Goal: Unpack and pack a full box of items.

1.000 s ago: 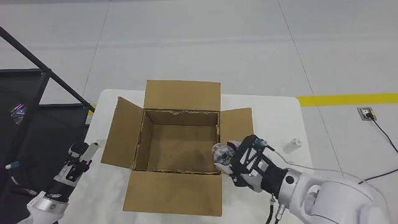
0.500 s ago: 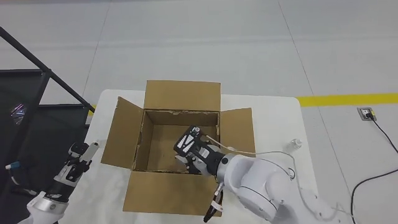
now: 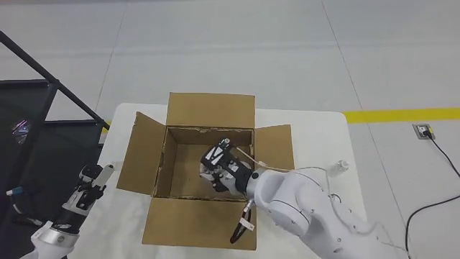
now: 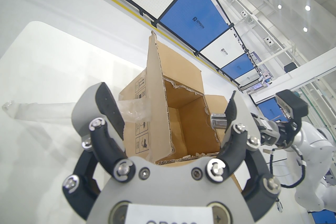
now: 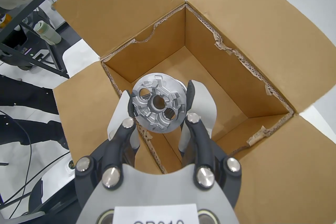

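White table [image 3: 316, 133] and pale floor surround the work. Right gripper [image 5: 159, 96] pinches a round metal hub [image 5: 155, 110] across its rim, one pad on each side and the face turned toward the wrist, probably so it can go down flat. The hub hangs over the bare bottom of the cardboard box [image 5: 147, 51], near its middle. The flaps are folded outward, keeping the mouth free. Seen from above, the left gripper [image 4: 168, 101], jaws spread and empty, sits off the box's 8 o'clock corner, seemingly out of the way.

Glossy white arm [image 3: 316, 205], silver right hand [image 5: 160, 99], black finger pads [image 5: 191, 93], bright screws [image 5: 204, 175]
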{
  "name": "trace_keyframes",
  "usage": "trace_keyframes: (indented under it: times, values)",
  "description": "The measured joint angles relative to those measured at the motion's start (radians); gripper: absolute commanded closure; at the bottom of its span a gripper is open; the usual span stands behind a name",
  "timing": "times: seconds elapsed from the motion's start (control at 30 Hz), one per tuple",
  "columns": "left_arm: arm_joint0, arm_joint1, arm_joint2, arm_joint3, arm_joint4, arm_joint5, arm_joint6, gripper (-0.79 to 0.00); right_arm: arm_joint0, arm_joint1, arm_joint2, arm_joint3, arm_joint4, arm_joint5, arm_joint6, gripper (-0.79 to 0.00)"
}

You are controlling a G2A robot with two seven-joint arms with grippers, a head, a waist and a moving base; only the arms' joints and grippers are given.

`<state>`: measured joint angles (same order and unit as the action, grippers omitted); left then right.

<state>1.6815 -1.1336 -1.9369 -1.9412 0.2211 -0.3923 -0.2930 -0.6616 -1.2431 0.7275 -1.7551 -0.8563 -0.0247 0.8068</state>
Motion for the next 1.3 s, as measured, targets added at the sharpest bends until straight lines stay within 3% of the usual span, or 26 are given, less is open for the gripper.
trace_keyframes:
  times: [0.17, 0.3, 0.47, 0.53, 0.57, 0.6, 0.7, 0.73, 0.9, 1.07, 1.17, 1.3]
  values:
    - [0.0, 0.0, 0.0, 0.0, 0.0, 0.0, 0.0, -0.785, 0.149, -0.079, -0.11, 0.281, 0.11, -0.028, -0.051, 0.0]
    - [0.0, 0.0, 0.0, 0.0, 0.0, 0.0, 0.0, -0.785, 0.256, -0.168, -0.219, 0.549, 0.174, -0.032, -0.096, 0.0]
    - [0.0, 0.0, 0.0, 0.0, 0.0, 0.0, 0.0, -0.785, 0.319, -0.266, -0.3, 0.786, 0.251, -0.056, -0.131, 0.0]
    - [0.0, 0.0, 0.0, 0.0, 0.0, 0.0, 0.0, -0.785, 0.336, -0.301, -0.318, 0.87, 0.273, -0.081, -0.147, -0.271]
    - [0.0, 0.0, 0.0, 0.0, 0.0, 0.0, 0.0, -0.785, 0.342, -0.313, -0.323, 0.901, 0.28, -0.093, -0.153, -0.336]
    - [0.0, 0.0, 0.0, 0.0, 0.0, 0.0, 0.0, -0.785, 0.348, -0.329, -0.329, 0.939, 0.286, -0.103, -0.162, -0.582]
    - [0.0, 0.0, 0.0, 0.0, 0.0, 0.0, 0.0, -0.785, 0.36, -0.361, -0.336, 1.01, 0.295, -0.124, -0.182, -0.773]
    - [0.0, 0.0, 0.0, 0.0, 0.0, 0.0, 0.0, -0.785, 0.363, -0.369, -0.336, 1.026, 0.297, -0.129, -0.187, -0.785]
    - [0.0, 0.0, 0.0, 0.0, 0.0, 0.0, 0.0, -0.785, 0.371, -0.391, -0.329, 1.06, 0.278, -0.153, -0.235, -0.785]
    - [0.0, 0.0, 0.0, 0.0, 0.0, 0.0, 0.0, -0.785, 0.359, -0.378, -0.302, 0.996, 0.228, -0.161, -0.281, -0.785]
    - [0.0, 0.0, 0.0, 0.0, 0.0, 0.0, 0.0, -0.785, 0.334, -0.348, -0.27, 0.898, 0.175, -0.15, -0.291, -0.785]
    - [0.0, 0.0, 0.0, 0.0, 0.0, 0.0, 0.0, -0.785, 0.254, -0.278, -0.194, 0.677, 0.069, -0.119, -0.257, -0.785]
